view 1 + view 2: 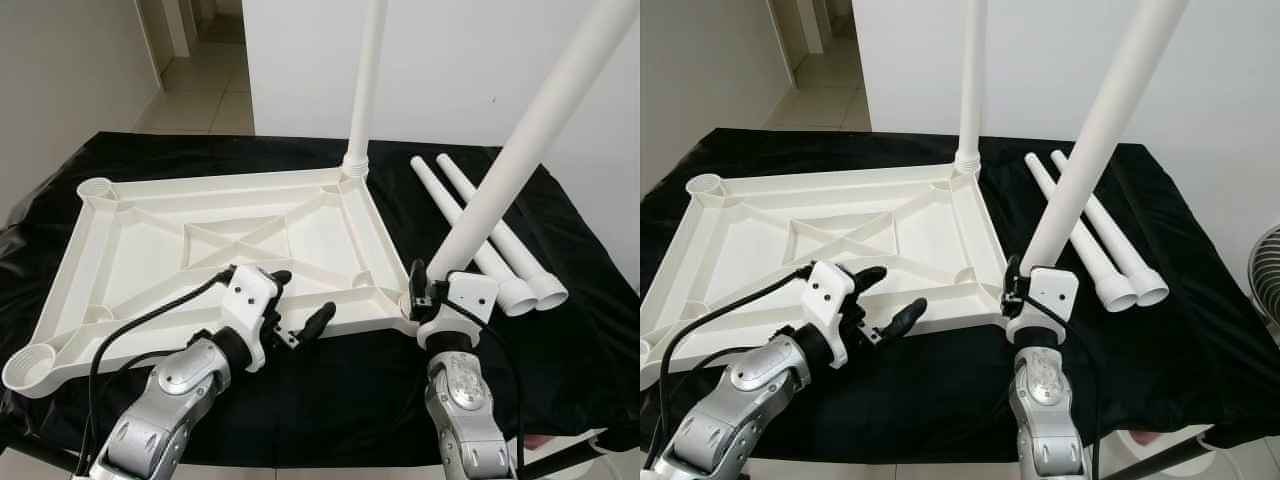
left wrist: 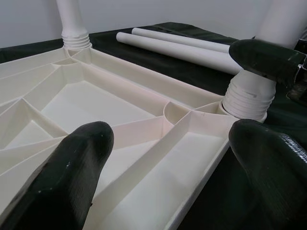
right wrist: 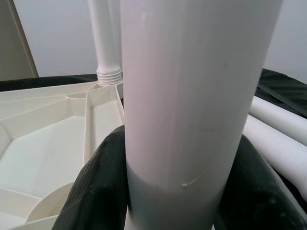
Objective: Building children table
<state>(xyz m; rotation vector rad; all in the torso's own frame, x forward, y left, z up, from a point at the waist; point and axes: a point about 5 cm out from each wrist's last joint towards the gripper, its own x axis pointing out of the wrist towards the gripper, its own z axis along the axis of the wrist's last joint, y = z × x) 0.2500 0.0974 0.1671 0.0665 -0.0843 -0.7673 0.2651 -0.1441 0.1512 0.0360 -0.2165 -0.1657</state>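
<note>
In the left eye view, a white ribbed plastic tabletop (image 1: 150,250) lies upside down on a table covered in black cloth (image 1: 340,400). A white plastic leg (image 1: 365,80) stands upright in its far right corner socket. The right gripper (image 1: 425,295) grasps a second white leg (image 1: 520,150) low down, at the near right corner socket; this leg leans to the right. The left gripper (image 1: 298,305) hovers at the tabletop's near edge, jaws spread and holding nothing. Two loose white legs (image 1: 490,235) lie side by side on the cloth to the right.

The right eye view shows the same arrangement.

In the left wrist view, the spread fingers (image 2: 62,177) frame the ribbed underside and the threaded end of the tilted leg at its socket.

In the right wrist view, both fingers (image 3: 98,187) press against the tilted leg's shaft.
</note>
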